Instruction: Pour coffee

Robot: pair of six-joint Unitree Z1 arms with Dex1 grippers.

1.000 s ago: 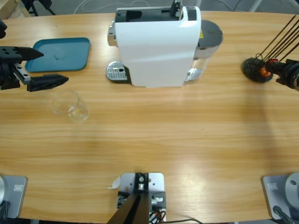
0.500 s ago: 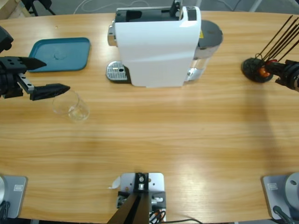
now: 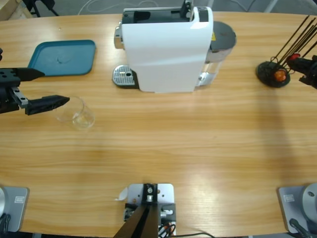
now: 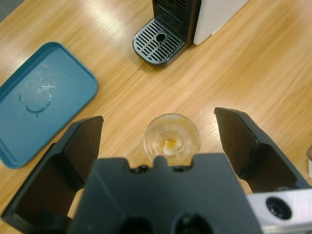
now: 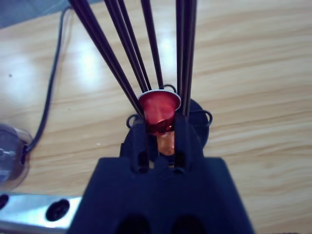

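Glass point(image 4: 171, 139) upright (mouth up) on the table, beyond open left hand point(image 4: 165, 146) jaws.

counts on the worktop point(image 3: 198, 148)

one white coffee machine point(image 3: 166, 49) with one round drip grate point(image 3: 124, 77); one teal tray point(image 3: 63, 57); one clear glass point(image 3: 75, 112), holding one small pale cube at its base; one black wire capsule rack point(image 3: 272, 73) with several thin black rods; two orange-red capsules point(image 5: 159, 108) seen in the right wrist view, one above the other; two arms, each ending in one end effector, the left end effector point(image 3: 42, 88) and the right end effector point(image 3: 307, 67).
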